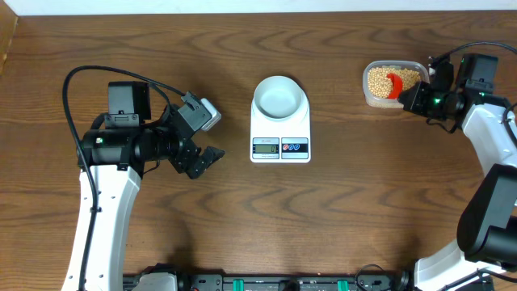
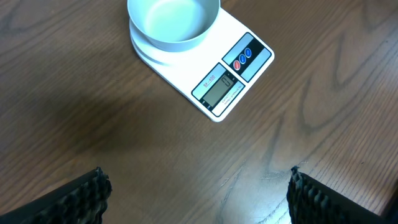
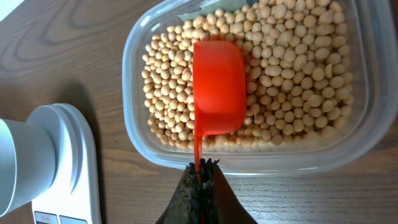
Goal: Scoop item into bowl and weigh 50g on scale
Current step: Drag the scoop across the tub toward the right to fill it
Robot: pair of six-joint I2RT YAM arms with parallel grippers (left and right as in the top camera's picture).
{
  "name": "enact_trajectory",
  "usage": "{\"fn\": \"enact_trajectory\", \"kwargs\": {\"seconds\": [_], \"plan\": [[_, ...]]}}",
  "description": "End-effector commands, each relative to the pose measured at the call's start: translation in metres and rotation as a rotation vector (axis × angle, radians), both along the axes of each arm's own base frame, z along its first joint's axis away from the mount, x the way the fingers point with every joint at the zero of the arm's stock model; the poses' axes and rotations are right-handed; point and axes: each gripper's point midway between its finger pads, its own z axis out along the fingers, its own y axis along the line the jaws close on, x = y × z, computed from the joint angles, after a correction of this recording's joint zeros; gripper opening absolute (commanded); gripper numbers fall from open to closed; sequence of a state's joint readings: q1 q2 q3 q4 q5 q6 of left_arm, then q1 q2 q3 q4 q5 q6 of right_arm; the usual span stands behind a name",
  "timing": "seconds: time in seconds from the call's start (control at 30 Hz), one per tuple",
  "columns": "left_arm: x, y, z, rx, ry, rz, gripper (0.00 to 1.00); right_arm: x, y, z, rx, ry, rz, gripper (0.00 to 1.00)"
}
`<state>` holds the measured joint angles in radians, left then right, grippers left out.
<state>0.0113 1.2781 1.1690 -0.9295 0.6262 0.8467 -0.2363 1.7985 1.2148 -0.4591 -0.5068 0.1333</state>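
Observation:
Many tan-yellow beans point(image 3: 292, 68) fill a clear plastic tub point(image 1: 369, 94) at the far right, also in the right wrist view point(image 3: 134, 134). My right gripper point(image 3: 200, 169) is shut on the handle of an orange scoop point(image 3: 217, 87), whose cup lies bottom-up over the beans point(image 1: 378, 79). The scoop shows overhead too point(image 1: 396, 84), with the right gripper point(image 1: 410, 95) beside the tub. An empty pale blue-white bowl point(image 1: 279, 95) sits on the white scale point(image 1: 280, 147), both seen in the left wrist view: bowl point(image 2: 173, 22), scale point(image 2: 231, 81). My left gripper point(image 1: 206, 159) is open over bare table point(image 2: 198, 193), left of the scale.
The wooden table's far edge point(image 1: 242, 14) runs along the top. The scale's display point(image 1: 266, 146) and three round buttons point(image 1: 295, 146) face the near side. The left arm's cable point(image 1: 105, 71) loops over the table at the left.

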Motion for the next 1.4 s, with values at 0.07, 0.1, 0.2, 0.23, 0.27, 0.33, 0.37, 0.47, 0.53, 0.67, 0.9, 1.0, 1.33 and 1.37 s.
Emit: {"fn": "enact_trajectory", "kwargs": {"seconds": [0.07, 0.1, 0.2, 0.23, 0.27, 0.33, 0.37, 0.47, 0.53, 0.67, 0.9, 1.0, 1.33, 1.37], "plan": [[0.003, 0.0, 0.01, -0.003, -0.038, -0.012, 0.93, -0.002, 0.003, -0.012, 0.022, 0.044, -0.011, 0.01], [0.003, 0.0, 0.01, -0.003, -0.038, -0.012, 0.93, -0.002, 0.003, -0.012, 0.022, 0.045, -0.013, 0.01], [0.003, 0.0, 0.01, -0.003, -0.038, -0.012, 0.93, -0.003, 0.004, -0.005, 0.067, 0.031, -0.002, 0.01], [0.003, 0.0, 0.01, -0.003, -0.038, -0.012, 0.93, -0.003, 0.003, -0.002, 0.088, 0.021, 0.001, 0.01], [0.003, 0.0, 0.01, -0.003, -0.038, -0.012, 0.93, -0.003, 0.001, 0.001, 0.105, 0.012, -0.001, 0.01], [0.003, 0.0, 0.01, -0.003, -0.038, -0.012, 0.93, -0.004, -0.006, 0.003, 0.126, 0.008, -0.017, 0.01], [0.003, 0.0, 0.01, -0.003, -0.038, -0.012, 0.93, -0.005, -0.01, 0.004, 0.139, 0.005, -0.025, 0.01], [0.003, 0.0, 0.01, -0.003, -0.038, -0.012, 0.93, -0.005, -0.021, 0.013, 0.198, -0.03, -0.032, 0.01], [0.003, 0.0, 0.01, -0.003, -0.038, -0.012, 0.93, -0.004, -0.026, 0.016, 0.212, -0.049, -0.038, 0.01], [0.003, 0.0, 0.01, -0.003, -0.038, -0.012, 0.93, -0.005, -0.036, 0.021, 0.243, -0.068, -0.051, 0.01], [0.003, 0.0, 0.01, -0.003, -0.038, -0.012, 0.93, -0.008, -0.045, 0.03, 0.3, -0.103, -0.044, 0.01], [0.003, 0.0, 0.01, -0.003, -0.038, -0.012, 0.93, -0.011, -0.045, 0.04, 0.359, -0.139, -0.016, 0.01], [0.003, 0.0, 0.01, -0.003, -0.038, -0.012, 0.93, -0.017, -0.046, 0.053, 0.448, -0.172, 0.005, 0.01], [0.003, 0.0, 0.01, -0.002, -0.038, -0.011, 0.93, -0.017, -0.046, 0.055, 0.469, -0.171, 0.004, 0.01]]}}
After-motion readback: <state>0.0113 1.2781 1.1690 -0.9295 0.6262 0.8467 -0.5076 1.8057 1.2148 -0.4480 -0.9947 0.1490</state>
